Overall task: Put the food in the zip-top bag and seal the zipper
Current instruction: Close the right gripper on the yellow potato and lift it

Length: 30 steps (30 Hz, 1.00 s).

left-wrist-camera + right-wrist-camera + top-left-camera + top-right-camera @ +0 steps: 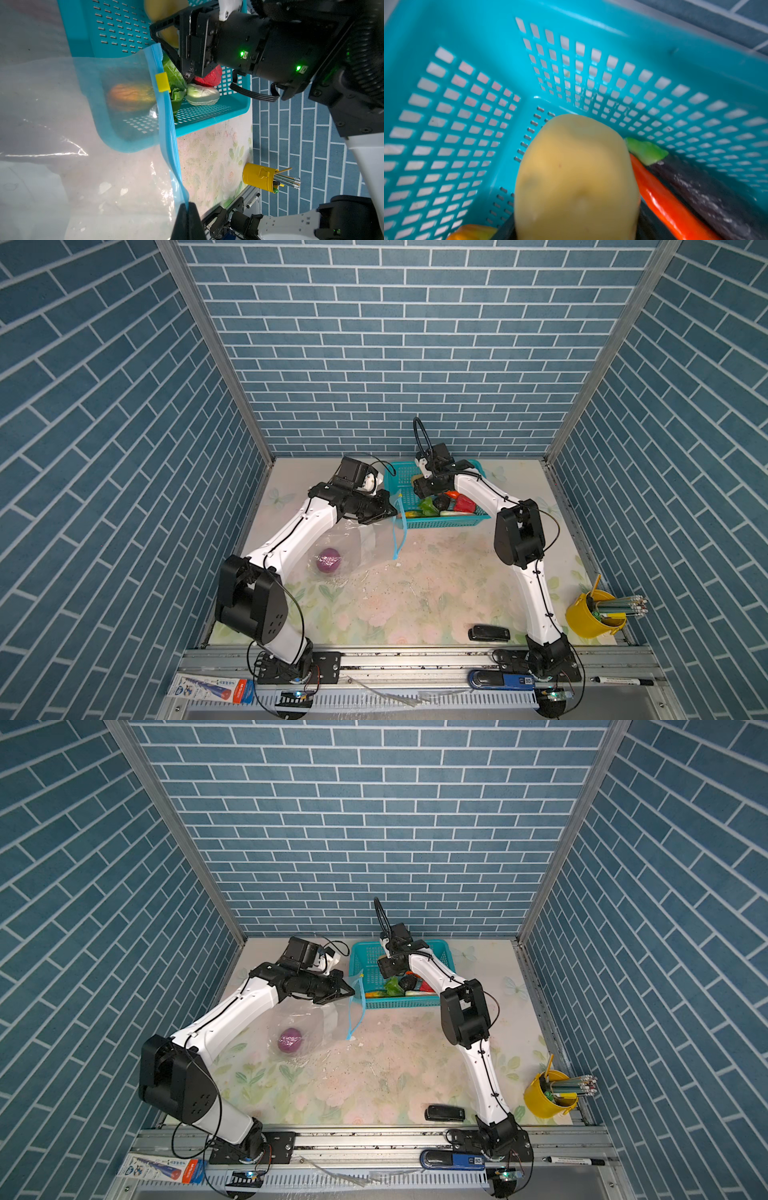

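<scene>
The clear zip-top bag [349,543] lies on the floral table at the left, with a purple onion [329,560] inside it. My left gripper [392,512] is shut on the bag's light blue zipper [166,124] and holds that edge up beside the teal basket [440,523]. The yellow slider [162,82] sits partway along the strip. My right gripper [419,485] reaches down into the basket, shut on the yellow potato [577,176]. Leafy greens [426,504], a red piece [464,502], a white piece [202,96], an orange carrot [660,203] and a dark eggplant [706,197] lie in the basket.
A yellow bucket of pencils [590,614] stands at the front right. A black stapler [489,632] lies near the front edge of the table. A marker [623,680] rests on the front rail. Blue brick walls close in three sides.
</scene>
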Each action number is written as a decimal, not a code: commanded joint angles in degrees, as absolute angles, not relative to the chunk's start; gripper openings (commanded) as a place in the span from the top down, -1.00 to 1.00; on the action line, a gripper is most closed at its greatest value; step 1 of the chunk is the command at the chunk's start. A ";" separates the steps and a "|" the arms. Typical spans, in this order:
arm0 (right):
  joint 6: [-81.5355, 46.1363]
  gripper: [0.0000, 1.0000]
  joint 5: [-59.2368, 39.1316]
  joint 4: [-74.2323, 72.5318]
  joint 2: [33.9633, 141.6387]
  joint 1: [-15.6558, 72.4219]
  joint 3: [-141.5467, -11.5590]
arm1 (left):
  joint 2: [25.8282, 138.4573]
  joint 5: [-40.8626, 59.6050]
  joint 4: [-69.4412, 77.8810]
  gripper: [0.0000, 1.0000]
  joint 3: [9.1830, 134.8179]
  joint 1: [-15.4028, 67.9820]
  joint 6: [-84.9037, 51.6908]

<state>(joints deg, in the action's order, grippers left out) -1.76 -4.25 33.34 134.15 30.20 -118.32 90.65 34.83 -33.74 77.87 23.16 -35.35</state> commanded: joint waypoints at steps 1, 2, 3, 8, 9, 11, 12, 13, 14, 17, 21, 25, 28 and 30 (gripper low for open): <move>-2.95 -0.07 -6.75 28.77 128.48 30.09 -113.82 | 89.99 35.32 -33.62 1.00 78.13 22.95 -34.84; -2.67 -0.08 -6.84 28.20 127.74 30.04 -112.67 | 90.12 35.41 -33.62 1.00 78.22 22.99 -34.86; -2.33 -0.08 -6.86 27.81 127.05 30.04 -111.76 | 90.22 35.49 -33.66 1.00 78.26 23.00 -34.89; -0.63 -0.07 -8.52 25.16 122.35 29.97 -105.56 | 90.69 35.53 -33.40 1.00 78.42 22.96 -34.86; -0.49 -0.07 -8.79 24.62 121.65 29.96 -104.59 | 90.70 35.51 -33.40 1.00 78.49 22.94 -34.83; -0.05 -0.08 -9.69 23.70 120.08 29.97 -102.38 | 91.05 35.56 -33.31 1.00 78.64 22.95 -34.89; 0.13 -0.07 -10.04 23.37 119.44 29.88 -101.33 | 91.20 35.66 -33.17 1.00 78.70 23.02 -34.88; 0.39 -0.08 -10.47 23.14 118.75 29.86 -100.37 | 91.40 35.60 -33.18 1.00 78.83 22.94 -34.85; 0.73 -0.07 -11.07 22.97 117.97 29.73 -99.38 | 91.73 35.62 -33.14 1.00 78.91 22.96 -34.89; 2.11 -0.08 -13.36 22.48 115.43 29.40 -96.24 | 92.39 35.77 -33.05 1.00 79.35 22.97 -34.80; 4.15 -0.08 -16.52 22.32 111.83 28.92 -92.54 | 93.37 35.93 -32.70 1.00 79.98 22.95 -34.72; 5.35 -0.08 -19.13 22.93 109.03 28.56 -89.69 | 94.17 36.23 -32.16 1.00 80.45 23.01 -34.83; 5.71 -0.08 -21.89 23.29 106.77 28.55 -87.60 | 94.81 36.39 -32.17 1.00 81.19 23.01 -34.87; 5.71 -0.08 -24.16 23.70 105.22 28.56 -86.50 | 94.92 36.47 -31.92 1.00 81.43 23.02 -34.87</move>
<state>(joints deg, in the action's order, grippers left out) 3.05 -19.16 23.46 108.71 28.75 -88.49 94.56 35.88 -32.58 79.59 23.16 -35.35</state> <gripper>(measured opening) 0.683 0.045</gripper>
